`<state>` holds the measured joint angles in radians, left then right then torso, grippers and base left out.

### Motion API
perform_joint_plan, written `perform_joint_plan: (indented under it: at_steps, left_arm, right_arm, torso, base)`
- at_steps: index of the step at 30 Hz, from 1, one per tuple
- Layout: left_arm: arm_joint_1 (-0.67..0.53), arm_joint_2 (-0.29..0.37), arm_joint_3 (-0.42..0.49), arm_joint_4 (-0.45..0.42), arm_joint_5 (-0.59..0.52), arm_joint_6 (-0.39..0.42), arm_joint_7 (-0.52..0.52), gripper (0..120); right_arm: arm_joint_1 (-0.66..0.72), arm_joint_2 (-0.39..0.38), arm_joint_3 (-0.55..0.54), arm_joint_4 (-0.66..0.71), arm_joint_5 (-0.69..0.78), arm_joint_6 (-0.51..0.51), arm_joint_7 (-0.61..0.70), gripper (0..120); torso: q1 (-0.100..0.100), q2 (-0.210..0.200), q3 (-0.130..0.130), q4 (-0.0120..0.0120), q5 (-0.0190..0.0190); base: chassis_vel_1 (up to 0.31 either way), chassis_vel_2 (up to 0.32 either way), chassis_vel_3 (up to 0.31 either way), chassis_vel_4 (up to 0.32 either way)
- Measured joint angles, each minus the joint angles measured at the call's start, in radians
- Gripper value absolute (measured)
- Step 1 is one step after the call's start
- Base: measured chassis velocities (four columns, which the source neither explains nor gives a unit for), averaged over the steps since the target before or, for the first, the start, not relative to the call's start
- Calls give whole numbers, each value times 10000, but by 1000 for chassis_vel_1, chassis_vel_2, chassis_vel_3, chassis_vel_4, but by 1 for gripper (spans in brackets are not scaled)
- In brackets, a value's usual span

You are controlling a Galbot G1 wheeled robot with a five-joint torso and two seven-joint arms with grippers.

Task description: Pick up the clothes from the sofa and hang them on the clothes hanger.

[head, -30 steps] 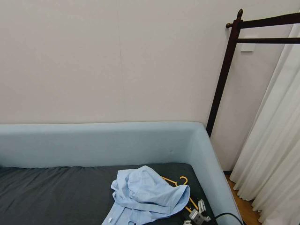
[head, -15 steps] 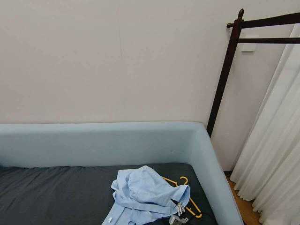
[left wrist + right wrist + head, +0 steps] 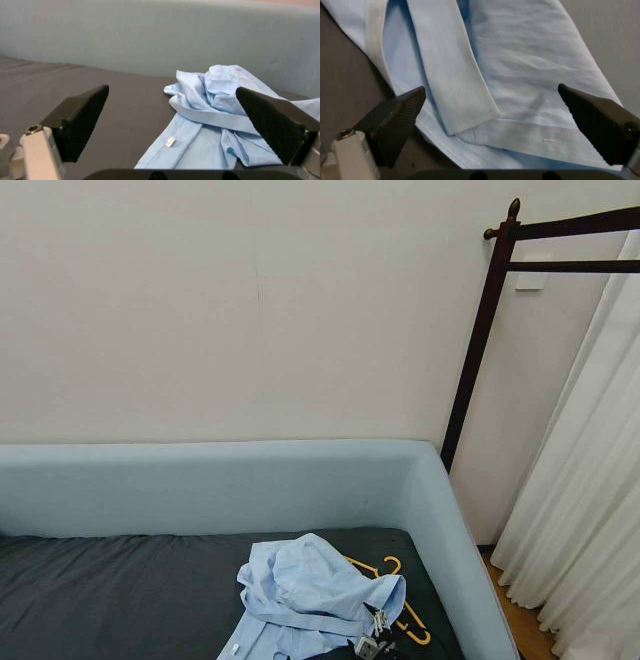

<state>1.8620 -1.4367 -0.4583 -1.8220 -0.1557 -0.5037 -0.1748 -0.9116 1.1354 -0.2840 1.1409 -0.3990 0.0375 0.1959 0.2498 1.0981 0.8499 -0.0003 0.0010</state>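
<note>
A crumpled light-blue shirt (image 3: 310, 592) lies on the dark seat of the sofa (image 3: 200, 480), near its right end. An orange hanger (image 3: 402, 618) pokes out from under the shirt's right side. My right gripper (image 3: 372, 643) hovers at the shirt's near right edge. It is open (image 3: 491, 89), with a folded strip of the shirt (image 3: 450, 75) straight beneath its spread fingers (image 3: 395, 120). My left gripper (image 3: 171, 90) is open too, held well above the seat and facing the shirt (image 3: 215, 112) from a short way off.
A dark wooden clothes rack (image 3: 478, 330) stands behind the sofa's right arm (image 3: 455, 550), its top bar (image 3: 580, 224) running off to the right. White curtains (image 3: 585, 500) hang at the far right. The dark seat (image 3: 100, 590) stretches left of the shirt.
My right gripper has moved left from beside the hanger to the shirt's edge. The shirt and hanger have not moved.
</note>
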Motion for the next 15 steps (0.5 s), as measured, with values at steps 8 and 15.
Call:
perform_joint_plan:
  at_steps: [8,15]
  left_arm:
    - [-15,-8,10,58,-57,-8,-4,100]
    - [-62,22,32,93,-87,-13,-6,100]
  right_arm:
    - [-27,251,26,-429,-899,-430,503,100]
    - [-104,652,181,-848,-1604,-503,1163,100]
  torso:
    - [0,0,0,0,-1]
    - [0,0,0,0,2]
  base:
    - [0,0,0,0]
    - [0,0,0,0]
